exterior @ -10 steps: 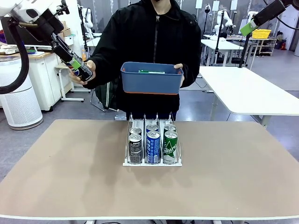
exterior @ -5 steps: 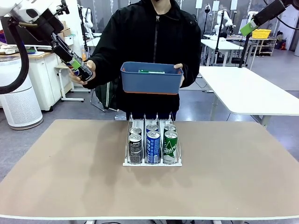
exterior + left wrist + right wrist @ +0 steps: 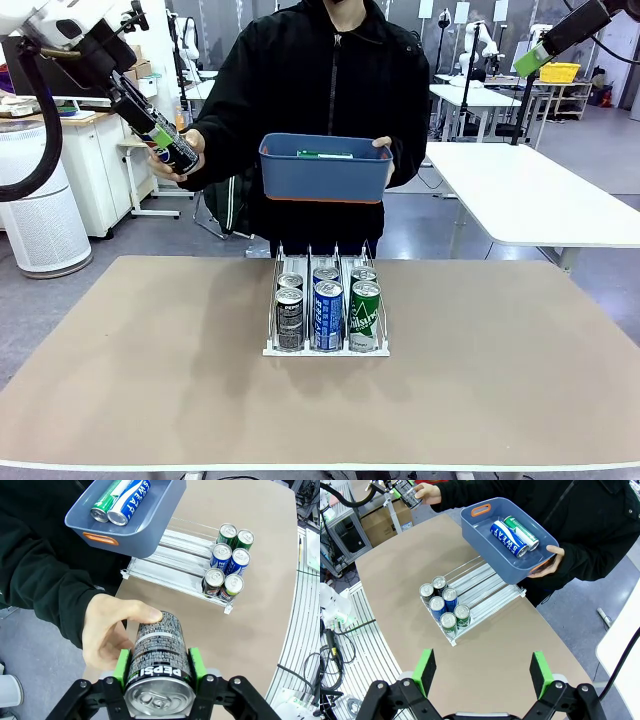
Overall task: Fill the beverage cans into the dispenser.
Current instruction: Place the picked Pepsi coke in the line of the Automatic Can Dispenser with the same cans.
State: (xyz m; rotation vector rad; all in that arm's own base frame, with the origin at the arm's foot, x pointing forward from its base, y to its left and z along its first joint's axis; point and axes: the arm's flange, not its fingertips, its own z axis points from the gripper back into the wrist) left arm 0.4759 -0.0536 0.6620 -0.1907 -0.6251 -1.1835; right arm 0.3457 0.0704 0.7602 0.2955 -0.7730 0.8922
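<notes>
Left tool [image 3: 159,667] is clamped on a dark Pepsi can [image 3: 159,645], its green pads pressed to either side of the can near the silver top. It is high off the bench [image 3: 150,380], at about ten o'clock in the front view. A person's hand [image 3: 107,632] is wrapped round the same can's lower body, so the handover looks unfinished, with both holding it. Up at two o'clock in that view, well apart from everything, the right tool [image 3: 483,672] hangs with its jaws wide apart and nothing between them.

At the middle of the bench sits the dispenser [image 3: 326,350]. Six cans stand upright in it, two to a lane, packed toward the front lip at six o'clock. There is a dark pair [image 3: 289,318] in the nine o'clock lane, a blue pair [image 3: 328,315] in the middle and a green pair [image 3: 365,315] in the three o'clock lane. Behind each pair, toward twelve o'clock, the lane lies bare, with room for more.

The person's other hand [image 3: 551,556] holds a blue tub [image 3: 325,178] in the air beyond the dispenser's twelve o'clock end. In the tub a blue can [image 3: 509,539] and a green can [image 3: 521,531] lie on their sides, touching.

I judge the filling well under way but not done: six cans are racked, one is in the air and two wait in the tub. The gripped can is dark, so the nine o'clock lane seems its likely place.
</notes>
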